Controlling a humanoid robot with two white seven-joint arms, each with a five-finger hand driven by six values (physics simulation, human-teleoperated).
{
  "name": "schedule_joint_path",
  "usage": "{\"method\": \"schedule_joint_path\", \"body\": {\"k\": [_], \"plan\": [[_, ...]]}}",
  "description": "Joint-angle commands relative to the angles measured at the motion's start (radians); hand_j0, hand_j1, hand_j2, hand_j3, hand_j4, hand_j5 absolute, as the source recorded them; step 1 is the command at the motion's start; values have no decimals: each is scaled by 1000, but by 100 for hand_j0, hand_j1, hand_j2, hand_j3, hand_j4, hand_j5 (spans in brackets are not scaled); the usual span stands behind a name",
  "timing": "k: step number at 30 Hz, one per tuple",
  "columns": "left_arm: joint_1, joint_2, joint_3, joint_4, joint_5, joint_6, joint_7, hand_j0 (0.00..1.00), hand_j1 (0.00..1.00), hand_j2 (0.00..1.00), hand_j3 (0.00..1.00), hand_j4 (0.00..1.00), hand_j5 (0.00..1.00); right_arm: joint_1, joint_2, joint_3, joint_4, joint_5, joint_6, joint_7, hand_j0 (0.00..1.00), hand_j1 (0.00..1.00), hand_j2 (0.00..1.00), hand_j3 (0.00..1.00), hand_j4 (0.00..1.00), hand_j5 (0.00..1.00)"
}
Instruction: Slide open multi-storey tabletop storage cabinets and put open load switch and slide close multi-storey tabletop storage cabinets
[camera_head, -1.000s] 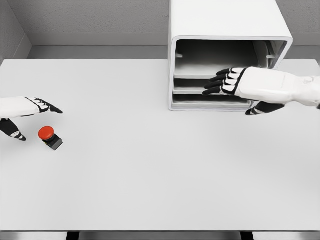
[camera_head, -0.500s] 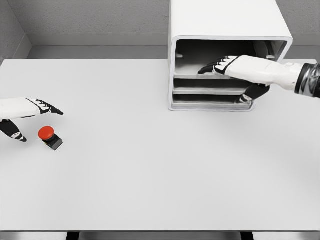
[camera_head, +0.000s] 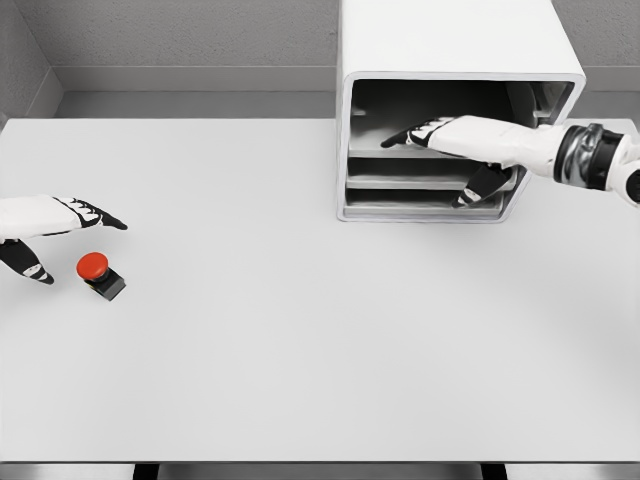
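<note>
- At the back right of the desk stands the white storage cabinet, its front open on stacked trays; the right hand reaches inside over the upper tray, fingers stretched out flat and apart, thumb dropped lower in front of the trays beneath, holding nothing.
- At the desk's left edge the left hand hovers with fingers loosely spread and nothing in them, just above and beside the load switch, a red button on a small black base standing on the desk, well apart from the cabinet.
- The step in hand looks like sliding a tray out. To do it well, the fingers should hook or press on the tray's front lip, not skate over its surface, and the pull should run straight toward the robot so the tray does not bind on its side rails.
- Whether the fingertips touch the tray cannot be told from here.
- Room is tight inside: the cabinet's roof sits close above the hand and the wrist is outside at the right front edge, so any lift or sideways swing risks a knock.
- In front of the cabinet the desk gives open room for the tray to travel and a clear path from the switch across to it.
</note>
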Motion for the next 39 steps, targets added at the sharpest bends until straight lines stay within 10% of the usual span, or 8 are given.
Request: {"method": "schedule_joint_path", "body": {"k": [1,25,39], "plan": [[0,1,1,0,5,2,0,100,100,100,100,100,100,0,4,4,15,-4,1,0,100,100,100,100,100,100],[2,1,1,0,5,2,0,100,100,100,100,100,100,6,44,-4,99,25,18,0,100,100,100,100,100,100],[6,-2,-61,-52,1,2,0,100,100,100,100,100,100,51,-34,-13,-39,34,6,0,100,100,100,100,100,100]]}}
